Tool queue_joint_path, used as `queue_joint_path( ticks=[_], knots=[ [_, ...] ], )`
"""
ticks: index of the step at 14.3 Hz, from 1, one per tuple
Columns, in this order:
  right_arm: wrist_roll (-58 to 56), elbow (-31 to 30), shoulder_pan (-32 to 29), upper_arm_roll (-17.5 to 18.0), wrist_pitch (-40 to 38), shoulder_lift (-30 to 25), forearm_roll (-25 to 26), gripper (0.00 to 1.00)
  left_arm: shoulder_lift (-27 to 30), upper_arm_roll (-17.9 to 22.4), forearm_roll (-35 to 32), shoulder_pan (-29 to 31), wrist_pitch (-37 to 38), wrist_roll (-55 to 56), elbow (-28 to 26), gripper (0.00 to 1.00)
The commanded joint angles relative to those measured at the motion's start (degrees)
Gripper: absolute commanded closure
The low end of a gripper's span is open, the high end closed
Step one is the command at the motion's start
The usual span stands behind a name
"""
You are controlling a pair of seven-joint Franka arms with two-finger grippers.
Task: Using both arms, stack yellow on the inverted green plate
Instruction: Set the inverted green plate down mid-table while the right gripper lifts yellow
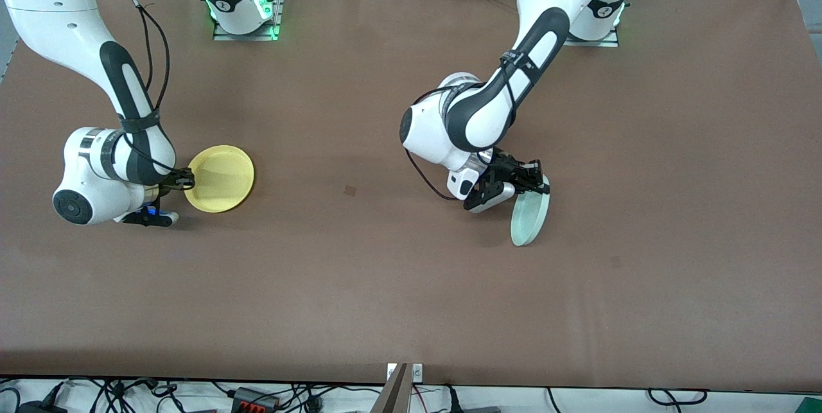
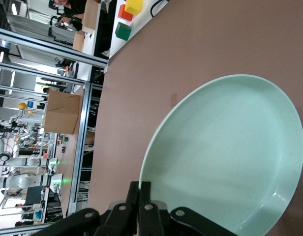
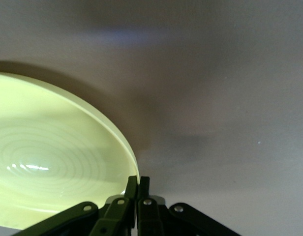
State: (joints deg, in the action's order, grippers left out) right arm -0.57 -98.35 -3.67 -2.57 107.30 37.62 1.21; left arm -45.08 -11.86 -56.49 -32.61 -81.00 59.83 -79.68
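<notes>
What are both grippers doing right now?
Left gripper: shut on the rim of the green plate, holding it tilted on edge.
Right gripper: shut on the rim of the yellow plate.

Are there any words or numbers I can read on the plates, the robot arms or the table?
None can be read.
Yellow plate: plain, only faint rings.
Green plate: plain, no writing.
Small round marks on the arm bases: too small to read.
Table: bare brown, no signs.
Cardboard box off the table: no readable label.
</notes>
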Motion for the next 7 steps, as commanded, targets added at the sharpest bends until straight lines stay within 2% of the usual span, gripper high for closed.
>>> queue_joint_path(
  ticks=[1,4,7],
  knots=[
    [-0.39,0.26,-0.47,0.55,-0.95,-2.72,-0.25,1.0,-1.33,0.35,-0.47,-0.97,0.84,2.3,2.07,0.99],
    [-0.48,0.7,-1.52,0.55,-4.01,-5.62,-1.47,1.0,-1.51,-0.09,1.46,-1.06,-0.38,6.61,1.81,0.99],
    [-0.31,3.07,-1.78,0.29,-7.62,-5.98,-8.22,1.0,-1.24,-0.18,3.66,-0.97,-2.75,7.67,1.81,0.96]
  ],
)
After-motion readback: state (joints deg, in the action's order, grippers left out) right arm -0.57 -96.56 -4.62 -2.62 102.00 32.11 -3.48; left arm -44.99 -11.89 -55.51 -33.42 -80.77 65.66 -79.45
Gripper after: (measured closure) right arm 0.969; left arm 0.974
